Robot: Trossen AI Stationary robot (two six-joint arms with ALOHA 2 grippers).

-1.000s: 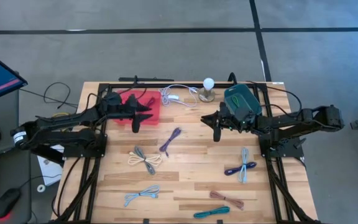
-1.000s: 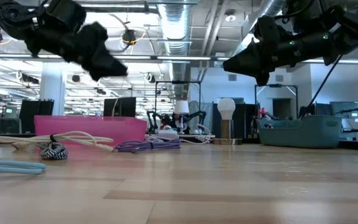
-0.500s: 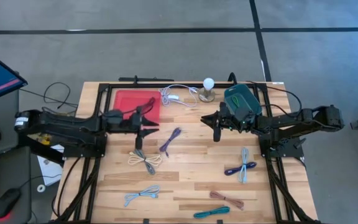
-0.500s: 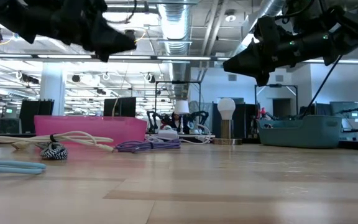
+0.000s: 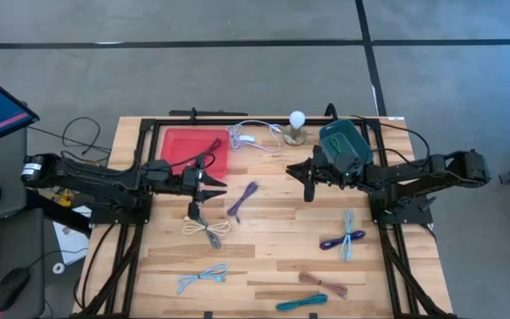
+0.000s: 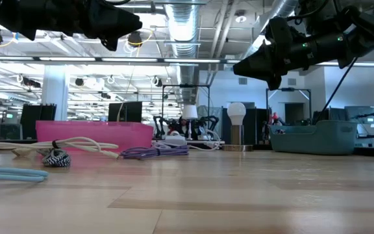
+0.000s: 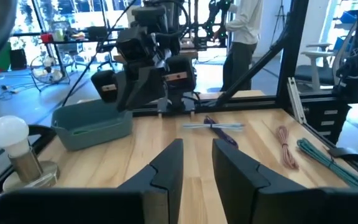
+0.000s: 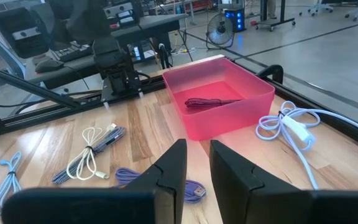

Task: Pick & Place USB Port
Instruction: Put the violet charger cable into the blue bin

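My left gripper (image 5: pixel 209 184) hovers above the table just near of the red bin (image 5: pixel 184 142), with the cream cable bundle (image 5: pixel 206 229) a little nearer the table's near edge. Its fingers (image 7: pixel 166 171) stand a narrow gap apart and hold nothing. A dark reddish cable (image 8: pixel 210 101) lies on the floor of the red bin (image 8: pixel 219 102). My right gripper (image 5: pixel 306 177) waits in the air beside the teal bin (image 5: pixel 339 137), its fingers (image 8: pixel 169 165) a narrow gap apart and empty. The purple cable (image 5: pixel 243 200) lies on the table between the two grippers.
More bundled cables lie on the near half: light blue (image 5: pixel 202 277), blue with purple (image 5: pixel 345 237), brown (image 5: pixel 323 283), teal (image 5: pixel 301 303). A bulb lamp (image 5: pixel 297 124) and a loose white cord (image 5: pixel 251 137) sit at the far edge. A person (image 7: pixel 241 25) stands beyond the table.
My left gripper has moved from above the red bin toward the table's near edge and a little to the right, and now stands over bare wood near the cream cable. The right arm has kept still.
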